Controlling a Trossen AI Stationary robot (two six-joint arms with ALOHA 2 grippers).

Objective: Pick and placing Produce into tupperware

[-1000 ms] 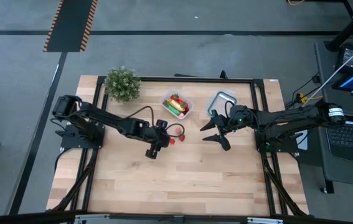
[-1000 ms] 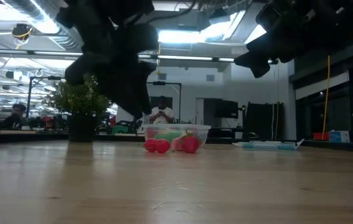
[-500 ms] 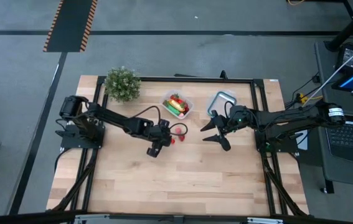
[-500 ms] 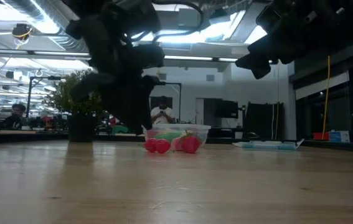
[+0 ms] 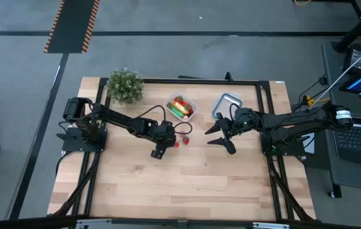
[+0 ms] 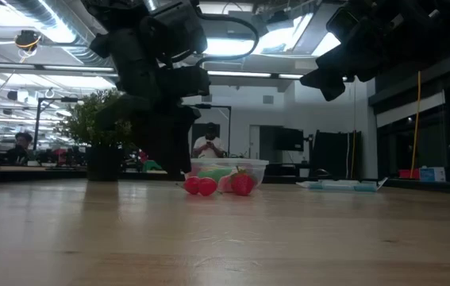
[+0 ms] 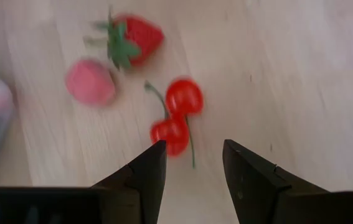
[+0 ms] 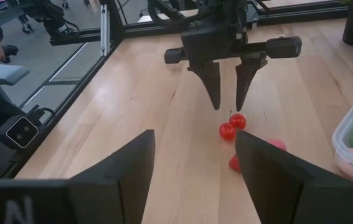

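Note:
The tupperware (image 5: 181, 107), a clear square box, stands at the table's far middle with a yellow and a green piece of produce inside. On the wood just in front of it lie a pair of red cherries (image 7: 176, 118), a strawberry (image 7: 132, 38) and a pink piece (image 7: 90, 82). My left gripper (image 7: 193, 146) hangs open, pointing steeply down, right above the cherries (image 8: 232, 126) without touching them. My right gripper (image 5: 213, 135) waits open above the table, to the right of the red pieces.
A bushy potted plant (image 5: 125, 84) stands at the far left corner. A clear blue-rimmed lid (image 5: 226, 103) lies to the right of the tupperware. The near half of the table is bare wood (image 5: 180, 184). A person sits beyond the table (image 6: 206, 145).
My left gripper has come down and a little toward the table's far edge, ending over the cherries, its jaws as wide as before. The produce has stayed where it lay.

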